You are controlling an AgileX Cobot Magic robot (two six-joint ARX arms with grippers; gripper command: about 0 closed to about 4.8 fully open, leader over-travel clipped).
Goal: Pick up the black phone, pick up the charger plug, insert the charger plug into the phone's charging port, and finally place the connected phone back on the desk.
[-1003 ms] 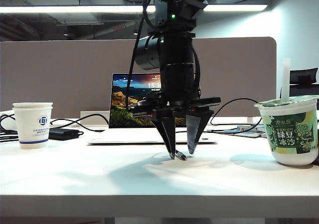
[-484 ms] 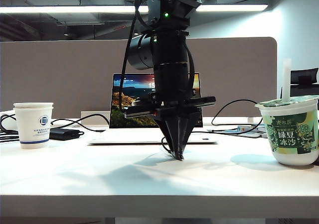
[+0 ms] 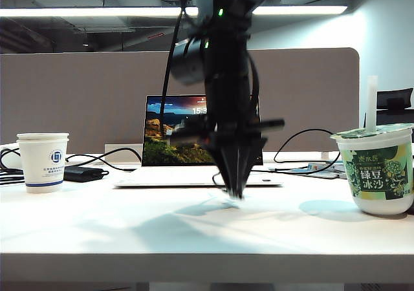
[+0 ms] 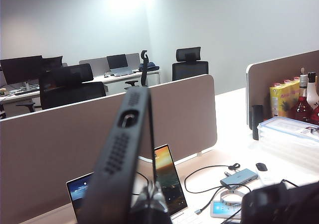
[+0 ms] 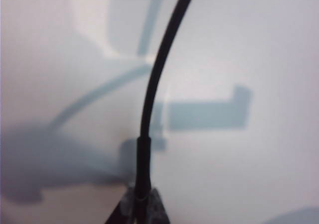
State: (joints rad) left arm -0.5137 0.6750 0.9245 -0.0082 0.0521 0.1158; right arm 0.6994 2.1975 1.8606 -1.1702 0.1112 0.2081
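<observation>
A white paper cup (image 3: 43, 161) and a sealed green-labelled dessert tub (image 3: 377, 168) with a white straw stand on the white surface (image 3: 129, 229). The right gripper (image 3: 236, 191), jaws closed, pinches the thin black cable's charger plug (image 5: 142, 159) just above it. The left gripper (image 4: 149, 204), jaws closed, holds the matte black phone (image 4: 122, 154) aloft, its oblong charging port (image 4: 128, 118) facing the camera.

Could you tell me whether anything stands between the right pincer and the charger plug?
Nothing visible does. The right pincer, low over the desk, is already shut on the charger plug, its black cable trailing away from the fingertips.
</observation>
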